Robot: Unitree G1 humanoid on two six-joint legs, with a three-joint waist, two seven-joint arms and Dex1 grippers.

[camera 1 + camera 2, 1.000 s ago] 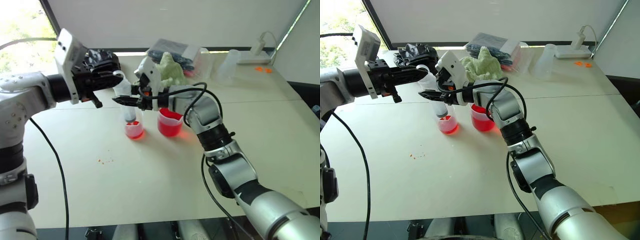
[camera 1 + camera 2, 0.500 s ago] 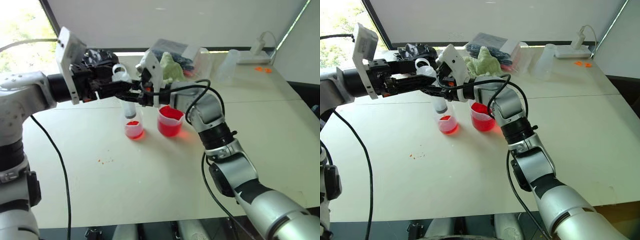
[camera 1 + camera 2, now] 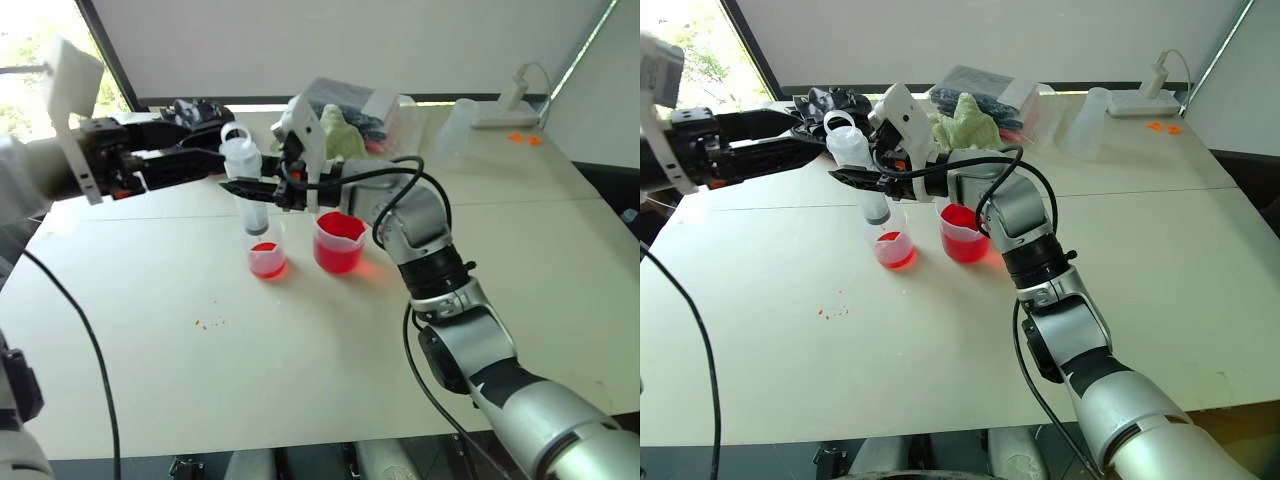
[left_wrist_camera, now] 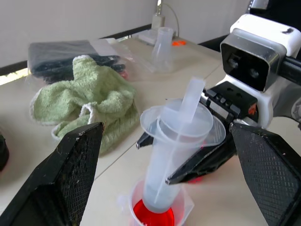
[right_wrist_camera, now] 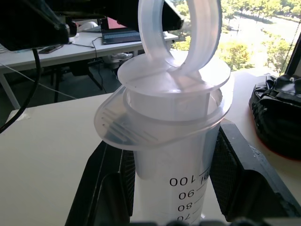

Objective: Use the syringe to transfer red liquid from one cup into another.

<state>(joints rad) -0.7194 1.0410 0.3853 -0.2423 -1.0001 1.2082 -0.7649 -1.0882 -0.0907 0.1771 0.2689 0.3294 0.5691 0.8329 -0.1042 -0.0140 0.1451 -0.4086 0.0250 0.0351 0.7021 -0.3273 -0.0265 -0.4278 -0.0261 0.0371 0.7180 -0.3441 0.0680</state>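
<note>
Over small cup (image 3: 267, 259), right pincer (image 3: 240, 188) gripping syringe (image 3: 250, 187)

Left hand (image 3: 205, 158) spread wide and level, right hand (image 3: 235, 186) clamped, pointing left

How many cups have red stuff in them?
2. The small clear cup sits under the syringe tip, and the larger beaker stands beside it, below the right gripper arm.
</note>
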